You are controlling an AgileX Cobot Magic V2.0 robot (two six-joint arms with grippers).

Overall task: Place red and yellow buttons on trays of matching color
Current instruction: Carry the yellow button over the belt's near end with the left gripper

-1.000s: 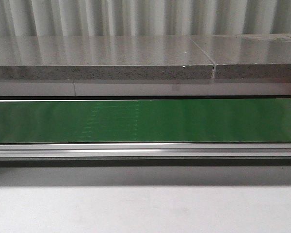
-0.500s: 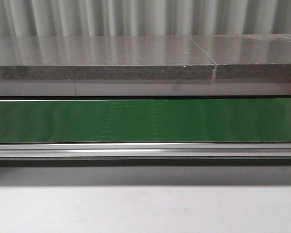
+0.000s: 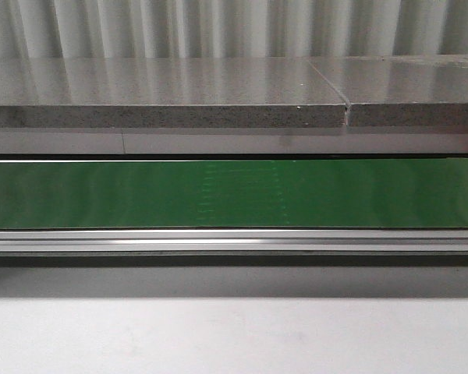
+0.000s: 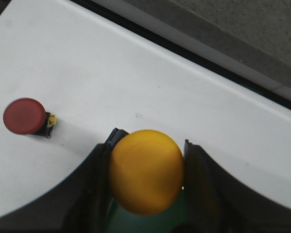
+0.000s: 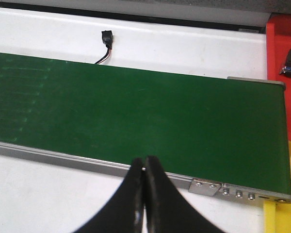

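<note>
White table [image 4: 87, 63], broad and flat, carries the work. Long green conveyor belt [image 3: 234, 195] with silver aluminium rail crosses the front view; nothing rides on it there, and neither arm shows in that view.

Red plastic tray [image 5: 283, 48] sits past the belt's end, cut off by the frame edge; some dark-and-metal parts lie in it, too clipped to identify. Corner of a yellow tray [image 5: 281, 218] just below the belt's end bracket, mostly out of frame.

Left pincer [image 4: 146, 182]: black jaws spread around a round yellow dome-capped button [image 4: 145, 177], clamped on its cap, raised above the table as far as can be judged. Red round-capped button [image 4: 24, 115] stands on the table, well apart from it.

Right pincer [image 5: 144, 194]: tips pressed together, holding nothing, hanging over the belt's near rail.

Step in hand, as judged: yellow button gripped, transfer not yet made. Next move calls for carrying it to the yellow tray or belt; which one cannot be told. Small black connector on a thin wire [image 5: 106, 41] lies beyond the belt.
</note>
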